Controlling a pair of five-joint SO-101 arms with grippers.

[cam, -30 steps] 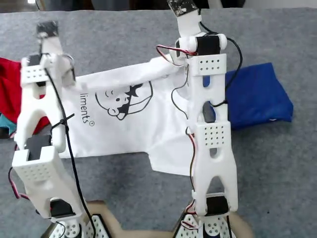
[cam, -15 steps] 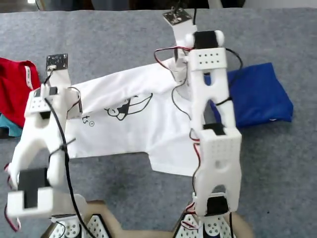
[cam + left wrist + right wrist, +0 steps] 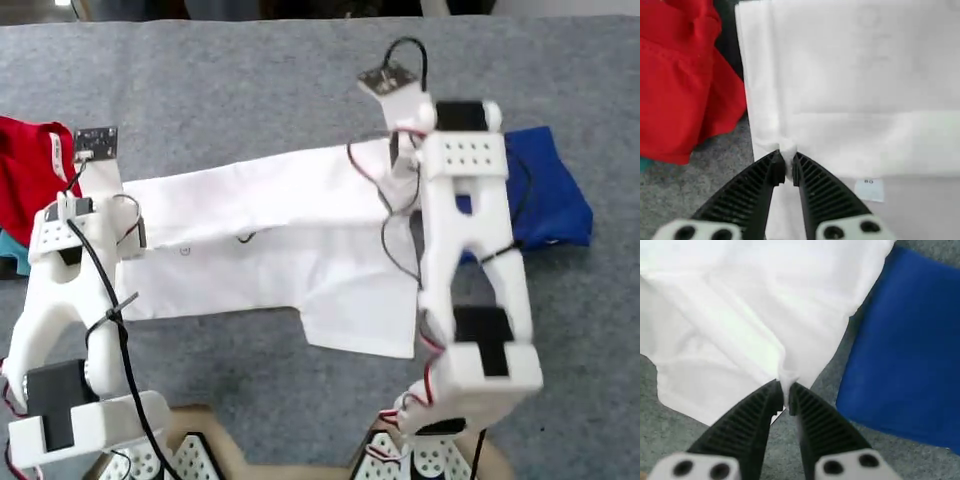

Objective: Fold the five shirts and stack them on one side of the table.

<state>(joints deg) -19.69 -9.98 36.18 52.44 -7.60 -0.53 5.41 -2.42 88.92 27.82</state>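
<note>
High view: white shirt [image 3: 290, 195] folded over lengthwise, left gripper [image 3: 786, 167] and right gripper [image 3: 785, 390] each clamped on its edge, red shirt [image 3: 25, 170] and blue shirt [image 3: 548, 200] beside its ends.

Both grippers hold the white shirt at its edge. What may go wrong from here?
The left gripper and the right gripper each pinch only a small bit of the white shirt at its edge, so the cloth may slip out and the fold open. The red shirt lies close to the left gripper and the blue shirt close to the right one; either might be snagged or dragged.
</note>
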